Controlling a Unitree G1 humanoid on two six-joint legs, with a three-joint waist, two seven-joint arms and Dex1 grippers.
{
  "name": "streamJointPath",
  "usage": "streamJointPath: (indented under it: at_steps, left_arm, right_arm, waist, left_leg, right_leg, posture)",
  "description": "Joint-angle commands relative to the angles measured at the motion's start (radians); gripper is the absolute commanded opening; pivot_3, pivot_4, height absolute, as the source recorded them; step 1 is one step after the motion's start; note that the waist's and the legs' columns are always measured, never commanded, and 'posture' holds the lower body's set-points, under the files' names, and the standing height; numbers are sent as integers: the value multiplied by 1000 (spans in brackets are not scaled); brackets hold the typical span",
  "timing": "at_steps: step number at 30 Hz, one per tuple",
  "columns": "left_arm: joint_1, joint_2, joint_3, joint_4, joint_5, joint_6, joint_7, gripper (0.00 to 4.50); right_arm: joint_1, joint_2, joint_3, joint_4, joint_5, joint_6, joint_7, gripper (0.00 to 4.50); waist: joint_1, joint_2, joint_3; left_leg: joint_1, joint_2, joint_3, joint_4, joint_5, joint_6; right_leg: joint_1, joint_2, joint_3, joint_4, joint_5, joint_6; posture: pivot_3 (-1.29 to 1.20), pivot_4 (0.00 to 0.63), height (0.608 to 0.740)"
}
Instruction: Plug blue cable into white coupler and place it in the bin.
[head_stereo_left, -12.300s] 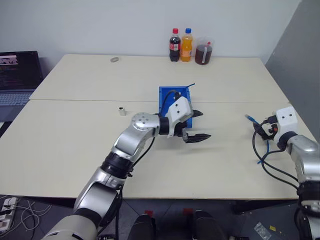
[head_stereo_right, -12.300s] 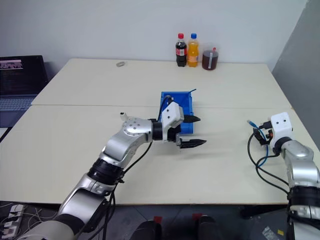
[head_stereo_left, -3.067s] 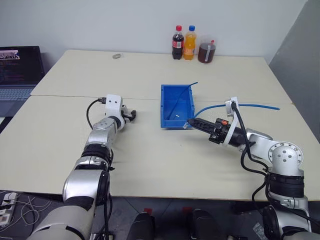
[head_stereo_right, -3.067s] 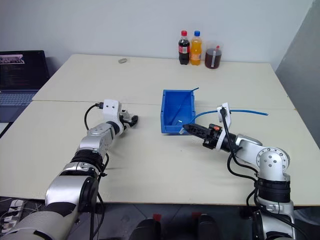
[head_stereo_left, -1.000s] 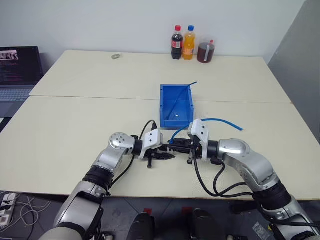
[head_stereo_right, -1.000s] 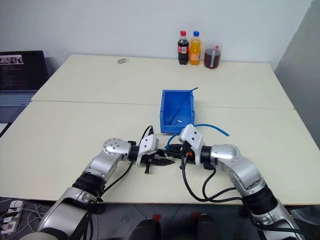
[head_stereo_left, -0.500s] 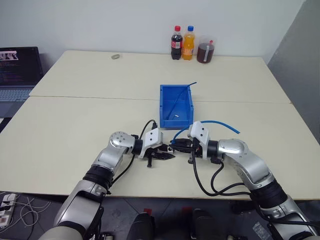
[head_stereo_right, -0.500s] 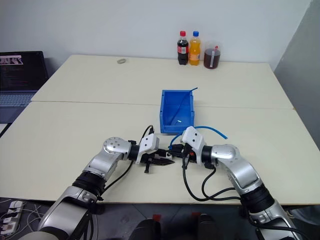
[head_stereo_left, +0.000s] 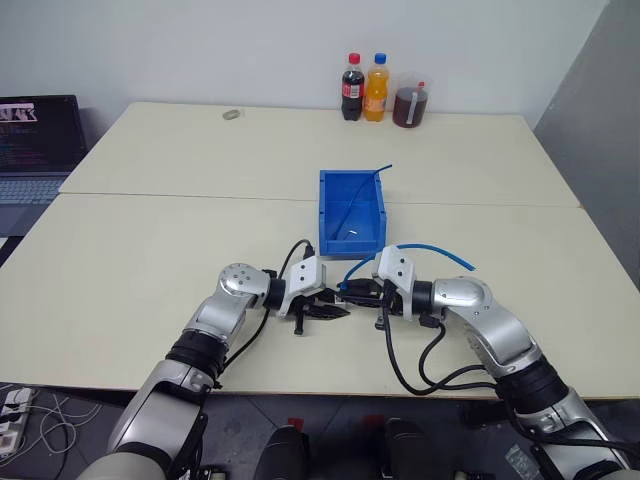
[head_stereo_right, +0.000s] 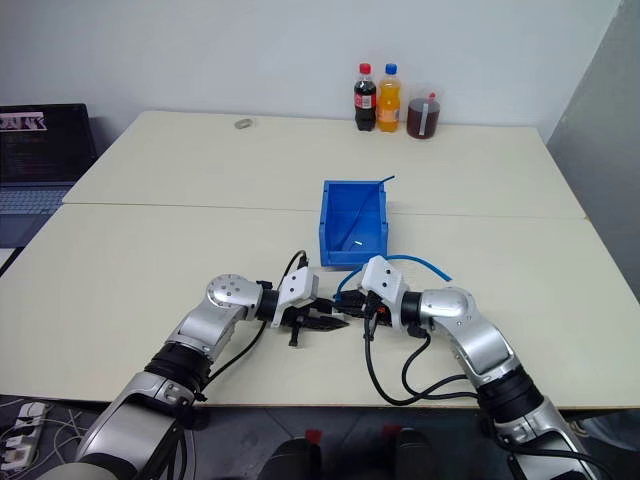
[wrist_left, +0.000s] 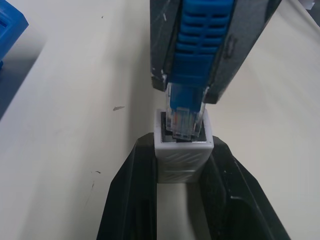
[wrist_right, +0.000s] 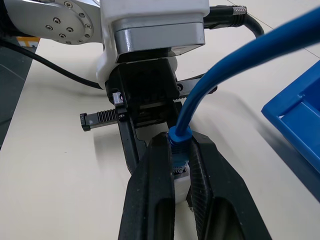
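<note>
1. We are holding the tiny white boxy plastic coupler (wrist_left: 183, 150) in our left claw (head_stereo_left: 330, 309), pinched tight between its two black fingers, low over the pale desk (head_stereo_left: 130, 260).
2. Our right claw (head_stereo_left: 352, 291) is pinching the long light-blue cable (head_stereo_left: 430, 248) just behind its clear plug (wrist_left: 183, 116).
3. Compared with a second ago, our claws are hardly moving; the plug tip is sitting in the coupler's dark hole, so we think the push is almost done.
4. The bright blue plastic bin (head_stereo_left: 352, 188) is waiting just behind our claws.
5. We cannot tell if the plug is clicked in; its tip is hiding inside the hole.
</note>
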Motion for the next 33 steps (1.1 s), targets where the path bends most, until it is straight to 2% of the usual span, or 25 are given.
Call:
streamJointPath:
  at_steps: [1,13,19,31,32,33]
  left_arm:
    - [-18,-3,21,-24,-8,1,-3,785]
    - [-10,6,27,-38,-7,2,-1,785]
    - [10,16,32,-64,-9,10,8,785]
    - [35,35,39,-95,-7,11,38,785]
    - [35,36,46,-99,-18,23,38,1135]
    - [35,37,52,-103,-26,32,38,1135]
  right_arm:
    - [-16,-23,41,51,-35,-34,78,161]
    - [-145,-2,89,266,-78,-164,269,161]
    - [-167,31,78,347,-85,-158,276,161]
    - [-104,44,71,384,-102,-176,248,161]
    - [-108,49,55,370,-86,-153,237,161]
    - [-110,54,43,359,-76,-136,230,161]
  waist:
    - [0,0,0]
    - [-1,0,0]
    - [-2,0,0]
    - [-4,0,-1]
    - [-5,0,-1]
    - [-5,0,-1]
  left_leg:
    - [0,0,0,0,0,0]
    - [2,0,1,0,0,0]
    - [3,0,0,0,0,0]
    - [9,0,1,-1,0,0]
    - [9,0,1,-1,0,0]
    - [9,0,1,-1,0,0]
  right_leg:
    - [0,0,0,0,0,0]
    - [2,0,0,0,0,0]
    - [3,0,0,0,0,0]
    - [6,1,2,1,0,0]
    - [6,1,2,1,0,0]
    - [6,1,2,1,0,0]
  posture:
    - [0,150,740]
    - [0,150,740]
    - [0,150,740]
    - [0,150,740]
    - [0,150,740]
    - [0,150,740]
